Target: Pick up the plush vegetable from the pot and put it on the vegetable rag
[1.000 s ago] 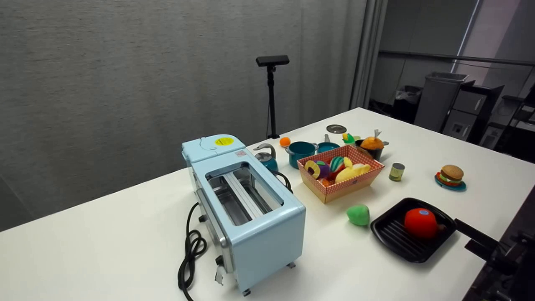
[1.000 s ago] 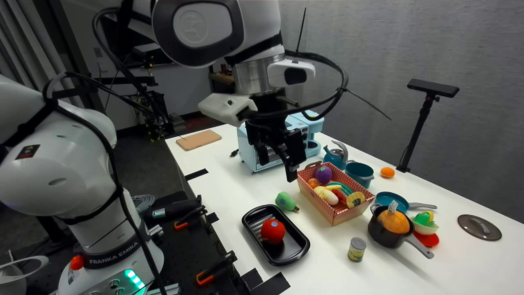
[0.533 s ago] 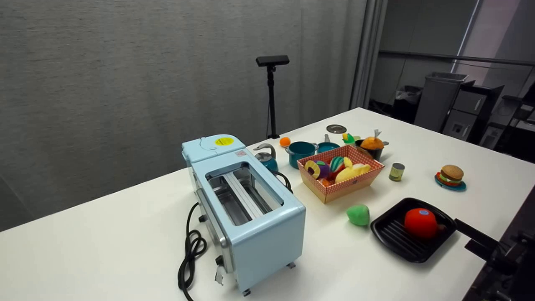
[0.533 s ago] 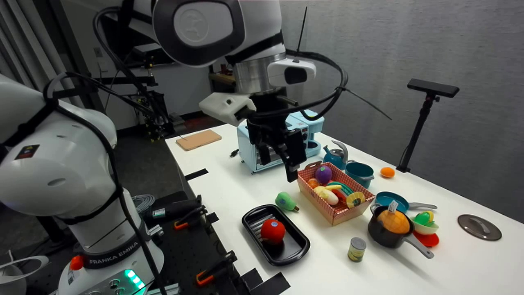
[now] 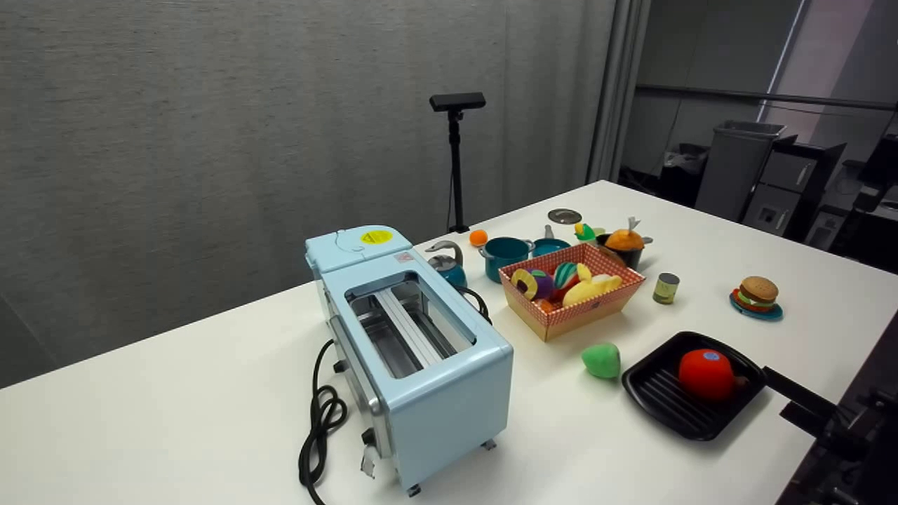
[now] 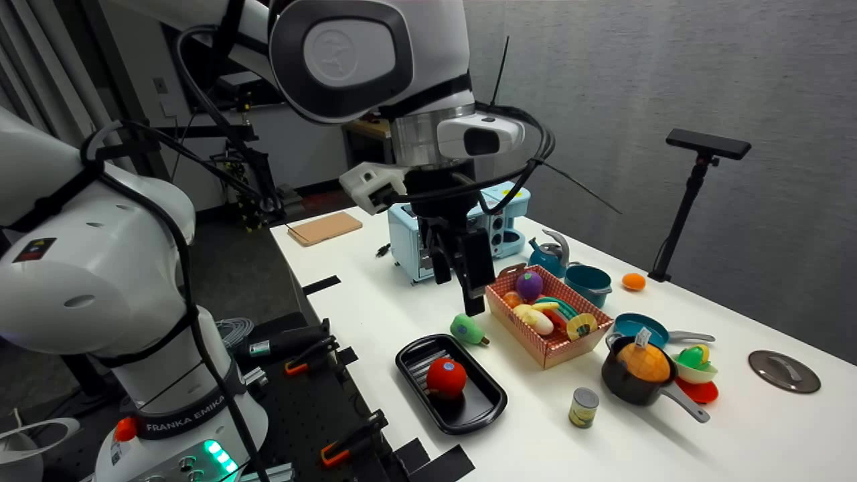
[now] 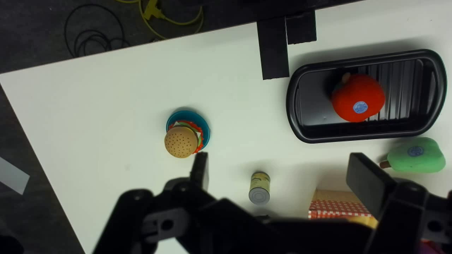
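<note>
The white table (image 5: 182, 393) bears every article under inspection. Above it hangs the Franka arm (image 6: 428, 60), its gripper (image 7: 279, 169) spread wide with nothing between the jaws, a setting that appears meant for something round and soft; no grasp is made yet. The pale-blue oven (image 5: 452, 414) seems to play no part. The check-lined basket (image 6: 514, 328) gathers plush produce together and may be the destination, as I cannot identify the named landing place with certainty. The black pan (image 7: 314, 106) holds a red plush (image 7: 356, 90), the raised rim probably keeping it from rolling off. In the dark saucepan (image 6: 622, 388) an orange plush (image 6: 646, 365) bulges above the rim; I judge this the task's item, though the red one might qualify. As to markings, "FRANKA EMIKA" reads plainly on the arm's base (image 6: 191, 415). The yellow sticker (image 5: 376, 237) on the oven, the small can's (image 6: 584, 408) label, the orange plush's tag (image 6: 641, 337) and the red plush's round blue sticker (image 7: 360, 107) are illegible.
</note>
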